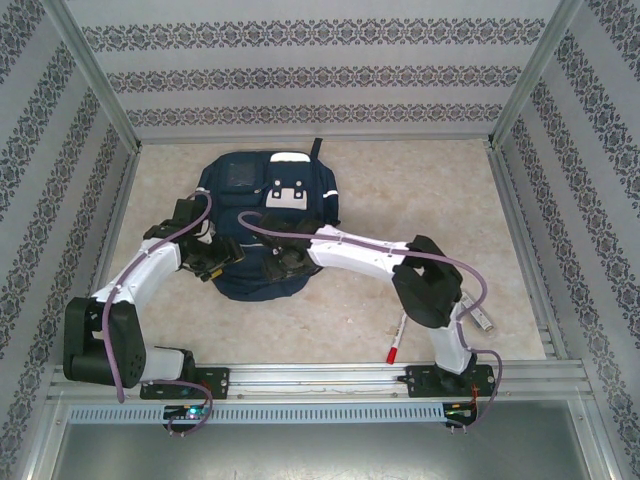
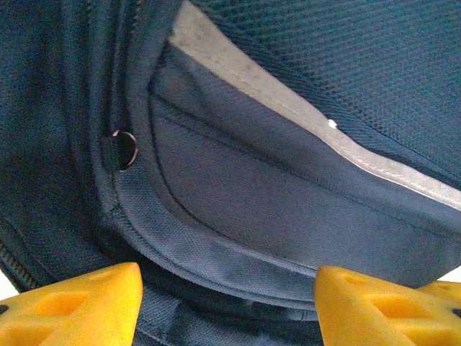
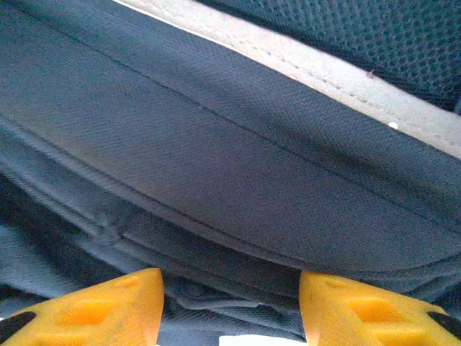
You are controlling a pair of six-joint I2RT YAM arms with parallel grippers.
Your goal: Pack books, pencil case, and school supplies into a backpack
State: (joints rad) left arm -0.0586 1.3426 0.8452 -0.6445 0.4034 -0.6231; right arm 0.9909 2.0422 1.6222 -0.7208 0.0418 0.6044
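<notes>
- We see a pale, stone-look tabletop [image 1: 430, 190] with flowery striped walls [image 1: 300, 75] around it.
- We count one backpack [image 1: 255, 283], one marker pen [image 1: 397, 338] and two arms.
- The backpack is big and dark blue with white patches. It lies left of the middle of the tabletop, a bit toward the back.
- The marker pen is white with a red cap. It lies on the tabletop by the right arm's base.
- The left tool [image 2: 229, 288] and the right tool [image 3: 230, 288] are both open, up close to the backpack's blue cloth.
</notes>
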